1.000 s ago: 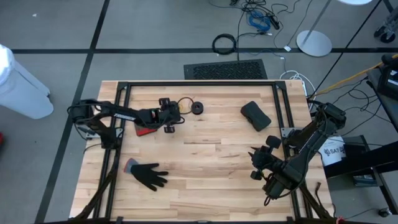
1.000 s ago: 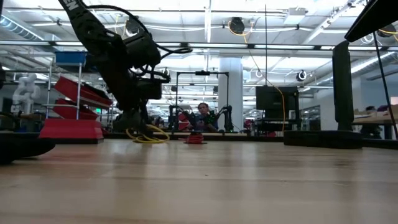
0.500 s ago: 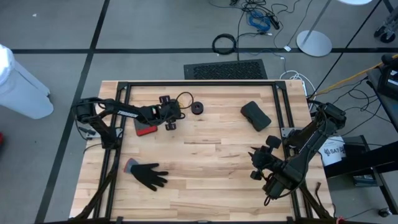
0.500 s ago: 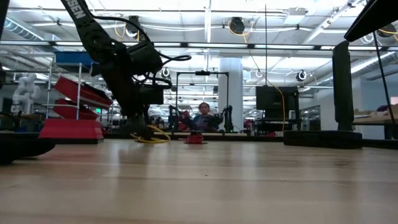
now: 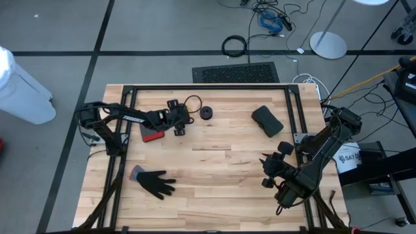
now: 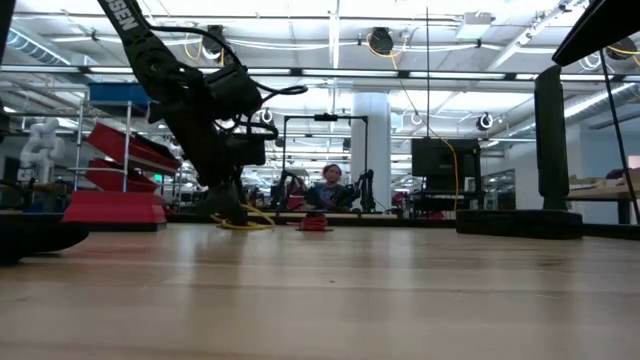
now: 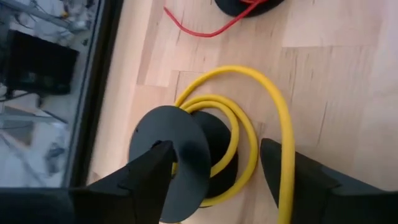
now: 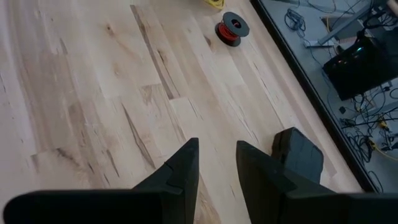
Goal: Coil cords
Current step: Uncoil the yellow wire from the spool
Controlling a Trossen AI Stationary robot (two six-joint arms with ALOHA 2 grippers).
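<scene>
The worktop (image 5: 214,169) takes up most of the overhead view, a pale wooden slab inside a black frame, and all the action sits along its far edge. The left arm reaches in from the left side, low over the wood, so its claw (image 7: 214,165) can work at a slant on the job. Its fingers (image 7: 149,171) stand apart, one either side of a black spool (image 7: 180,162), gripping nothing; I judge it is letting go so the loops can settle. The right arm waits near the right edge toward the near corner, its claw (image 8: 217,165) slightly parted and empty over bare wood, out of the way.

A black glove (image 5: 155,183) lies flat near the left side, a dark block (image 5: 267,121) rests toward the far right, and a red tray (image 5: 153,135) sits just beside the left claw.

Now the small stuff: the yellow cord (image 7: 249,124) is looped twice around the spool's core, its tail arching up off the wood and over the right-hand finger. Just beyond it sits a second spool trailing red wire (image 7: 205,28). No black cord that I can pick out.
</scene>
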